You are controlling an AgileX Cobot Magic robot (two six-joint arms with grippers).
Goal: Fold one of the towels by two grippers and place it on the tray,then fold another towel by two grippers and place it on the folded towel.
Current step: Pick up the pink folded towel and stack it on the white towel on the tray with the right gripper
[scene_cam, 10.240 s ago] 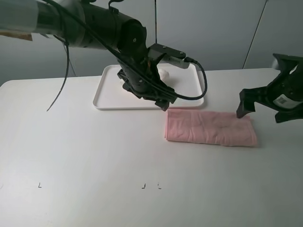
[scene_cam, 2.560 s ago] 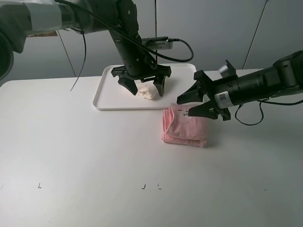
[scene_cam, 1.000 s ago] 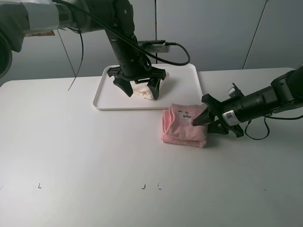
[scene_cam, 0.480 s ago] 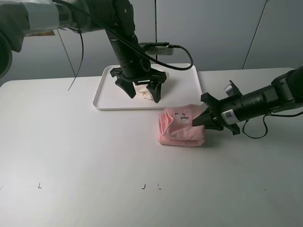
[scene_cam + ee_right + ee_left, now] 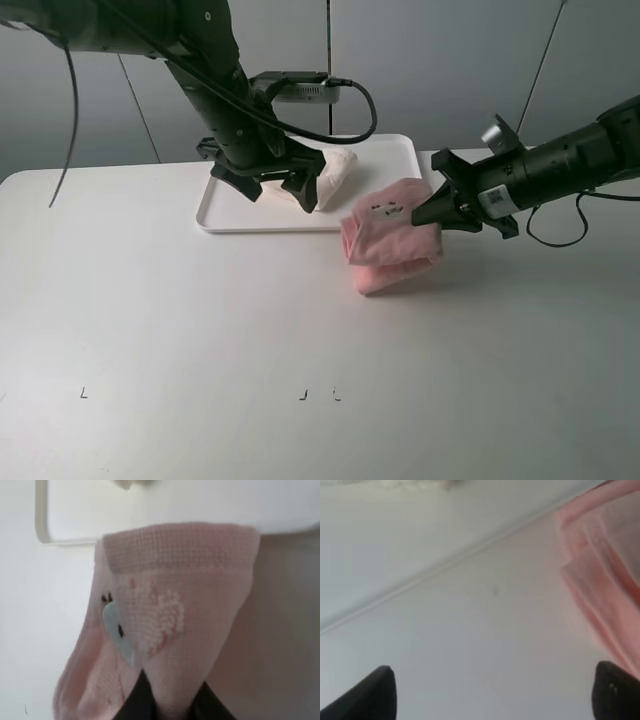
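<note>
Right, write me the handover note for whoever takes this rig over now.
Right gripper: shut on the folded pink towel, which is lifted and hangs tilted beside the tray, apparently clear of the table.
Left gripper: open, holding nothing, well above the tray's front edge next to the cream towel.
Done: cream towel lies bundled on the tray; pink towel is folded and picked up.
Left: carry the pink towel over the tray, set it on the cream towel, release. The left arm is close to the drop spot and may need to move away first.

Bright, even light; soft shadows; blurred left-wrist view.
</note>
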